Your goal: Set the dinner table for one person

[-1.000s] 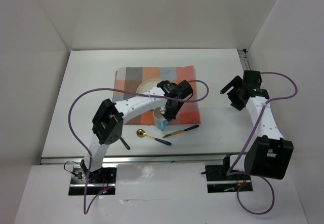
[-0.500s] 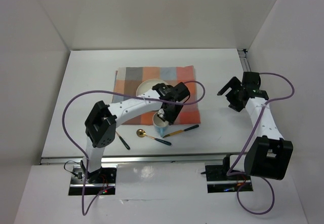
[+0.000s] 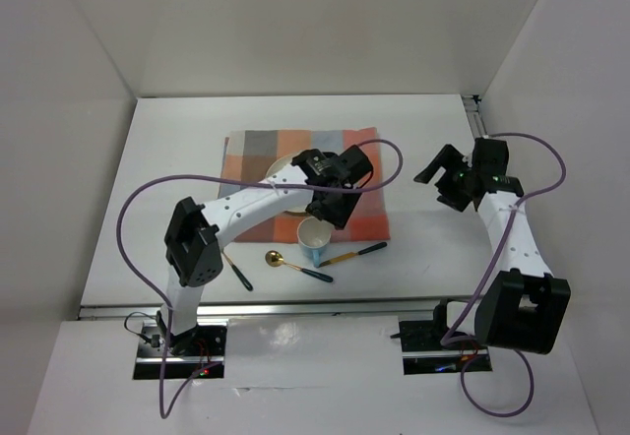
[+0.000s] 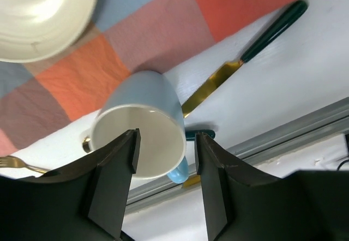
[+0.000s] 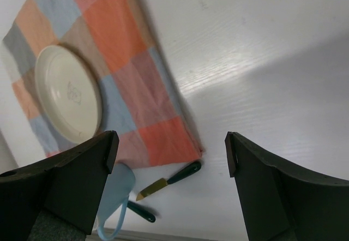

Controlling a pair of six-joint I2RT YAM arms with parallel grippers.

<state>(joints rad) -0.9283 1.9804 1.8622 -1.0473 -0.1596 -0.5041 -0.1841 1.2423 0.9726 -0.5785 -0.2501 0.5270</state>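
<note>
So far, plate sits on mat, cup at its edge; knife, spoon, fork await placing. Left gripper, right gripper gape empty.

Premises: a robotics test cell or laboratory bench, not a dwelling. A plain white counter with an aluminium rail along its near edge is boxed in by bare white panels at the back and on both sides. Two white-and-black robot arms, the left arm and the right arm, stand at the near edge on exposed metal base plates with loose wiring and small lit indicators. Purple cables loop openly from each arm. The domestic items are few and laid out as test pieces: a checked cloth mat, a cream plate, a blue cup, a gold-bladed knife, a gold spoon and a gold fork, all dark-handled.
</note>
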